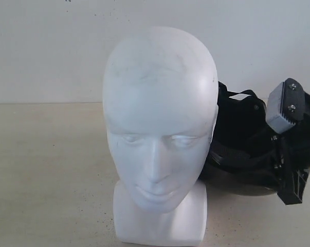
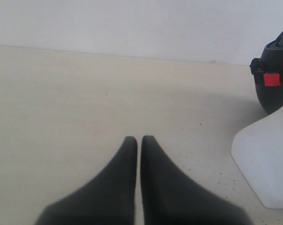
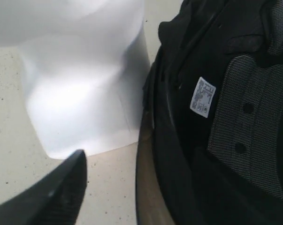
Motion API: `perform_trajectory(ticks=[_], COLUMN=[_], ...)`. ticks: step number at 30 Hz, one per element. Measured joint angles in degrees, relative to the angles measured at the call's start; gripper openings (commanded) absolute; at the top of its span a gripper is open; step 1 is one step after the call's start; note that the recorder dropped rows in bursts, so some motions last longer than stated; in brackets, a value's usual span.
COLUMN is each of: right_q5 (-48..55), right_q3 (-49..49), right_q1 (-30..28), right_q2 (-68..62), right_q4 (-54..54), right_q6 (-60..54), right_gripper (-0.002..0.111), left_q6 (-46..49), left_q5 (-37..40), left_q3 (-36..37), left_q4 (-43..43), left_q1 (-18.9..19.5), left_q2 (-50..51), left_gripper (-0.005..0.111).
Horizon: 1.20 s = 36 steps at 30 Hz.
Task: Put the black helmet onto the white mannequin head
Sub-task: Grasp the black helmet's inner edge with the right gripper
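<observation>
- You have one white foam mannequin head (image 1: 160,134), one matte black rounded helmet (image 1: 242,139) and two black robot grippers in front of you. All of them are over one pale beige tabletop (image 1: 41,170) against a plain white wall (image 1: 52,46).
- There is little writing for you to use. One small white label (image 3: 203,97) is sewn into the helmet's lining, and its print is too small to read. One red tag (image 2: 271,79) sits on the side of the helmet, and no lettering can be made out on it.
- The helmet is not on the head. It lies on the tabletop just beside the mannequin head, behind it and to the right in the exterior view, and close against the side of the head.
- Its open side faces the exterior camera, so you see black straps and padded lining. A smoky-brown visor edge (image 1: 237,188) lies low against the table. In the right wrist view part of the lining is grey mesh.
- The mannequin head stands upright on its squared neck base (image 1: 160,221). It is bald, with a moulded face and faint grey scuffs on the crown.
- Your right gripper (image 1: 287,149) is at the helmet with its jaws spread wide and not clamped. The right wrist view shows one dark finger (image 3: 57,197) outside the rim, with bare table between it and the helmet.
- Your left gripper (image 2: 139,140) hangs low over bare table, well apart from the helmet. Its jaws are pressed almost together and hold nothing.
</observation>
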<state>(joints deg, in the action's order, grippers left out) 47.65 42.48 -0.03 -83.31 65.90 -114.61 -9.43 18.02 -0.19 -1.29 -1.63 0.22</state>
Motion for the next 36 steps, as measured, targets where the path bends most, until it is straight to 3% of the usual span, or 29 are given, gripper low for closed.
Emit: perform_trajectory(ticks=[10, 17, 22, 32, 34, 36], right_q5=[-3.2, -17.6, -22.4, -20.5, -20.2, -20.8], right_q3=[-0.1, -0.2, -0.2, -0.2, -0.2, -0.1], right_q1=[2.2, 9.1, 10.4, 10.4, 10.4, 10.4], right_q2=[-3.3, -5.1, -5.2, -9.1, -9.7, -9.8], right_q4=[2.2, 2.4, 2.5, 3.7, 3.9, 3.9], right_q6=[-4.9, -5.1, -5.1, -5.3, -5.5, -5.7], right_gripper=[0.074, 0.074, 0.074, 0.074, 0.065, 0.027], left_q6=[0.0, 0.0, 0.0, 0.0, 0.0, 0.0], left_q5=[0.0, 0.0, 0.0, 0.0, 0.0, 0.0], left_q3=[0.0, 0.0, 0.0, 0.0, 0.0, 0.0], left_q4=[0.0, 0.0, 0.0, 0.0, 0.0, 0.0], left_q1=[0.0, 0.0, 0.0, 0.0, 0.0, 0.0], left_q2=[0.0, 0.0, 0.0, 0.0, 0.0, 0.0], left_gripper=[0.004, 0.004, 0.004, 0.004, 0.004, 0.004])
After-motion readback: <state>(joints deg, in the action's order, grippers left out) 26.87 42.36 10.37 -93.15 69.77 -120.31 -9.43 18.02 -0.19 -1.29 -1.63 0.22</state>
